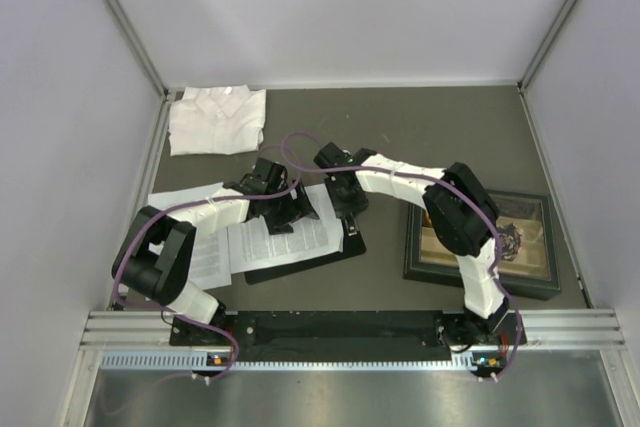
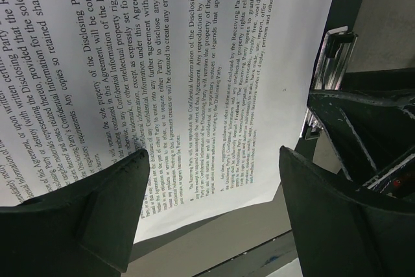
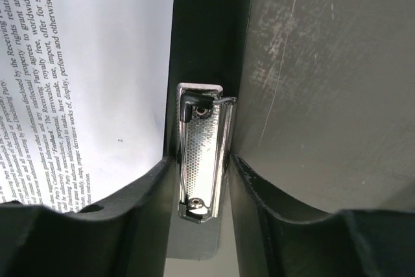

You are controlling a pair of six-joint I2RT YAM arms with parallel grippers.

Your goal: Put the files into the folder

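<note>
Dark grey table (image 1: 420,137) between pale walls is what the top view shows. A folded white shirt (image 1: 216,119) lies toward 10 o'clock and a framed tray (image 1: 551,247) toward 4 o'clock. The black folder (image 1: 300,264) lies near the middle, its long axis running from about 8 o'clock to 2 o'clock. One sheet (image 1: 285,239) of the files is already on it, and more files (image 1: 212,259) lie on the table at its 9 o'clock side. The left gripper (image 1: 290,209) hangs over the sheet. The right gripper (image 1: 348,219) is at the 2 o'clock end of the folder, so it is the nearer one to the clip.

From the left wrist, the two fingers (image 2: 84,218) stand wide apart with nothing between them. The printed sheet (image 2: 214,63) is below them, and I cannot tell if they touch it. The silver clip (image 2: 332,63) is toward 2 o'clock, beside the sheet's edge and not over it.

From the right wrist, the clip (image 3: 202,154) lies straight between the fingers (image 3: 123,225), its long axis pointing to 12 o'clock. The jaws are narrow, one finger on each long side of it, with almost no gap. Whether they already press it, I cannot tell. The sheet's edge is at 9 o'clock from the clip, with a strip of bare folder between them. I think the next move depends on lifting this clip so the sheet can slide toward 3 o'clock under it.
</note>
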